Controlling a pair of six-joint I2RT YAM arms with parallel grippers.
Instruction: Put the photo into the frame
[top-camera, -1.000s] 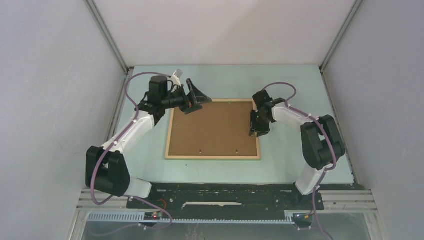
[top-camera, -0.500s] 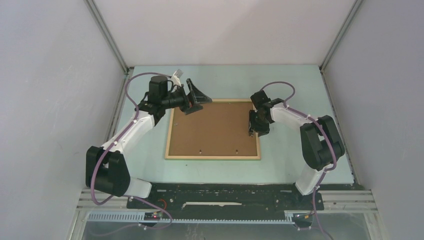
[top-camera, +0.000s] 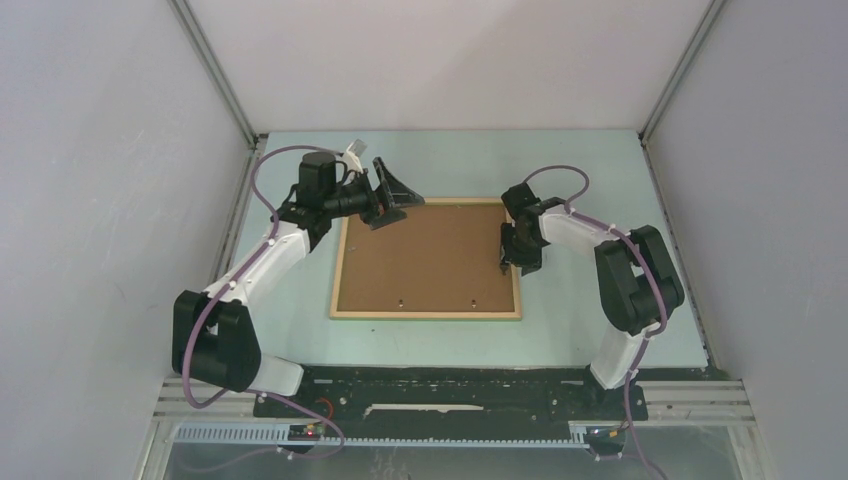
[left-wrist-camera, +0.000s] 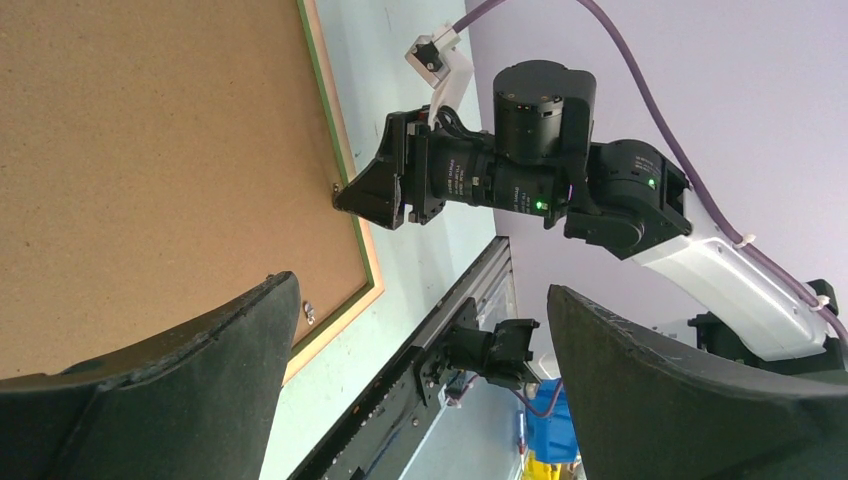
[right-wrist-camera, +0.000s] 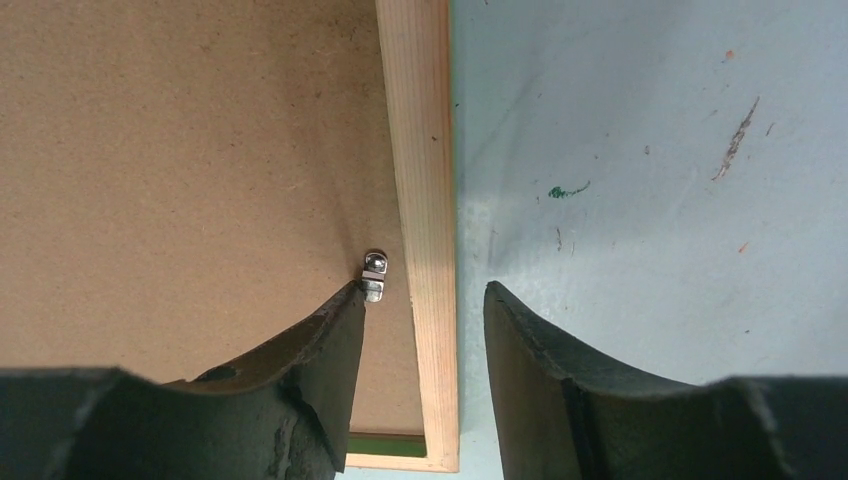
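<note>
The pale blue-green table (top-camera: 590, 180) carries one flat thing near its middle: the frame (top-camera: 425, 314), lying with its light wood face up and a thin green edge showing along its outer side. Inside it the photo (top-camera: 430, 260) lies with its brown board back up. A small metal clip (right-wrist-camera: 373, 275) sits on the board just beside the frame's right rail. Next to that rail the bare tabletop bears a green fleck (right-wrist-camera: 565, 190) and a thin brownish streak (right-wrist-camera: 738, 140), perhaps a scratch.
</note>
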